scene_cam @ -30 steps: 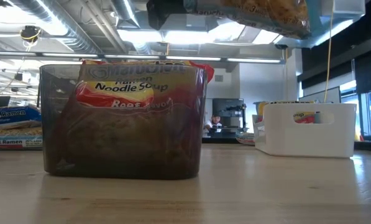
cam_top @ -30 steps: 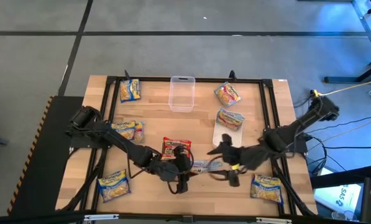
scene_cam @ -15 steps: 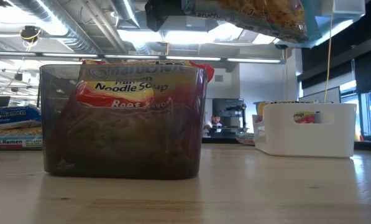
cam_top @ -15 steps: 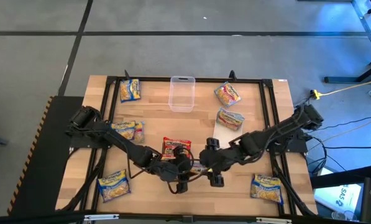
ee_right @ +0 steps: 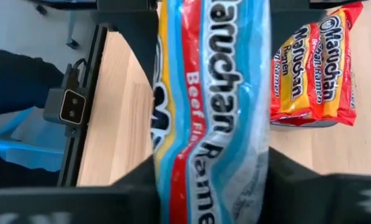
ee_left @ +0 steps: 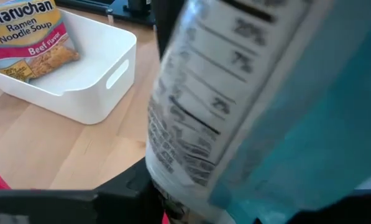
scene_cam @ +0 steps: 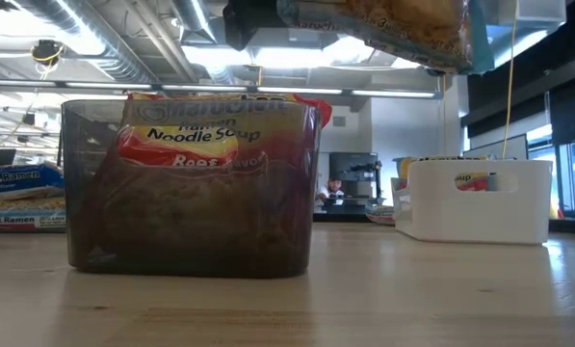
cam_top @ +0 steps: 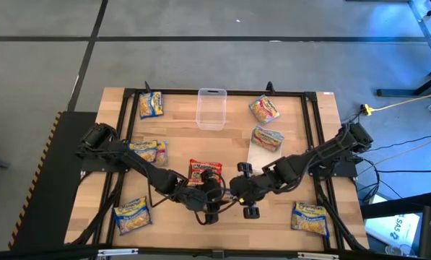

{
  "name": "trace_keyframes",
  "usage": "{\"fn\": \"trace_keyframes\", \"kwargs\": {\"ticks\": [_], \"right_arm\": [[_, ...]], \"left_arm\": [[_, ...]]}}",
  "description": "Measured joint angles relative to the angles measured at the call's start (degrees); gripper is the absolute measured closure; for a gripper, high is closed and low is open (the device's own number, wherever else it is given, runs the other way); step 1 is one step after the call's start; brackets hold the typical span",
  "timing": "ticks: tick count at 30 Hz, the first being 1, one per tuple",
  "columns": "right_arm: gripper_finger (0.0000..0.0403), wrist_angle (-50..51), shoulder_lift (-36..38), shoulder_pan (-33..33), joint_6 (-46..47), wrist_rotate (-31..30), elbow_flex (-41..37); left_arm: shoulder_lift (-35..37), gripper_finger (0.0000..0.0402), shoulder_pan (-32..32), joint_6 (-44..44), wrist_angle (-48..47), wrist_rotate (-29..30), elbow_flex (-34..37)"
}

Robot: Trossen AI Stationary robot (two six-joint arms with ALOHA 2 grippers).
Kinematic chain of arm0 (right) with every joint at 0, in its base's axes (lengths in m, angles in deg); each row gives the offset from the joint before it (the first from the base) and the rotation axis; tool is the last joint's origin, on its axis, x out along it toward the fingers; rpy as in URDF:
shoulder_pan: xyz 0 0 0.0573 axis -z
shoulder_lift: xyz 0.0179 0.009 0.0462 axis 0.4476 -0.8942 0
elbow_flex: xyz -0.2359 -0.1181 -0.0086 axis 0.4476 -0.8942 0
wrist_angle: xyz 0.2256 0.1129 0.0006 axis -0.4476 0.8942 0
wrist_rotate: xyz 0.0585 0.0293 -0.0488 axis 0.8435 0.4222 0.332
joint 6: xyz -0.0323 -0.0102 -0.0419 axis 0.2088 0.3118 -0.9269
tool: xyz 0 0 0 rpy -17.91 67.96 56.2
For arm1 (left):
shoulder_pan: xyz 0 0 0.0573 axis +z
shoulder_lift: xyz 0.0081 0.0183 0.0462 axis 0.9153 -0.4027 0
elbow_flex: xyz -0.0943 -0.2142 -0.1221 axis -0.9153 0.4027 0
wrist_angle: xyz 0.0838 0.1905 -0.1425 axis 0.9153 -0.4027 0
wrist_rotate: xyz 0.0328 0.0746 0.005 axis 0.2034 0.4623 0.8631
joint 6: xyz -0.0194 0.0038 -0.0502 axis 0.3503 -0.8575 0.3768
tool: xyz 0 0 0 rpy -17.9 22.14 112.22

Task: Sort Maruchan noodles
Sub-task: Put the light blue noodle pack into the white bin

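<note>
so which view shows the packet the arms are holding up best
The right wrist view: the blue packet fills it, brand lettering readable, with dark gripper parts either side. The left wrist view shows only its blurred nutrition panel. The low view catches its underside at the top edge. From above, the two grippers mostly hide it.

Blue-and-red striped packet (ee_right: 213, 112); red-labelled packets (ee_right: 312, 65); white bin (ee_left: 79, 81).

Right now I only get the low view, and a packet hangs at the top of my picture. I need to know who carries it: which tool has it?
Observer: The right tool is shut on the packet; the left tool sits close beside it.
Operator: Which flavour?
Observer: Its blue and red wrapper reads Beef.
Operator: What is in the white bin?
Observer: One beef packet lies in the white bin.
</note>
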Motion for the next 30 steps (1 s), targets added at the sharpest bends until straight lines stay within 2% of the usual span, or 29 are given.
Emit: {"fn": "trace_keyframes", "kwargs": {"ticks": [4,7,11,14,17,21,25,30], "right_arm": [[0.0333,0.0,0.2,-0.1,-1.6,0.1,0.0],[0.0357,0.2,1.1,-0.2,-2.0,0.3,0.0],[0.0353,2.8,3.6,-0.2,-2.0,-0.5,0.0],[0.0342,6.9,5.8,-0.1,-1.6,-1.0,0.0],[0.0345,13.9,8.2,-0.1,-0.4,-4.1,0.0],[0.0354,22.1,12.0,0.7,1.7,-9.2,-1.1],[0.0355,24.3,16.7,4.6,2.6,-9.5,-5.4],[0.0355,23.6,22.3,13.4,-1.0,-7.4,-14.1]], "left_arm": [[0.0,0.0194,-0.3,0.1,0.1,-0.4,0.0],[1.2,0.019,-0.2,-0.8,-1.1,-4.1,0.0],[4.1,0.0188,-0.3,-0.7,-6.3,-5.2,0.0],[6.9,0.0188,-1.3,0.5,-11.5,-1.8,0.0],[8.0,0.0188,-2.6,0.9,-14.8,0.9,-0.2],[7.4,0.0187,-4.4,0.6,-14.6,1.4,-0.1],[5.7,0.0187,-5.3,0.5,-14.7,1.3,0.0],[4.9,0.0187,-5.4,0.9,-14.6,1.3,0.0]]}}
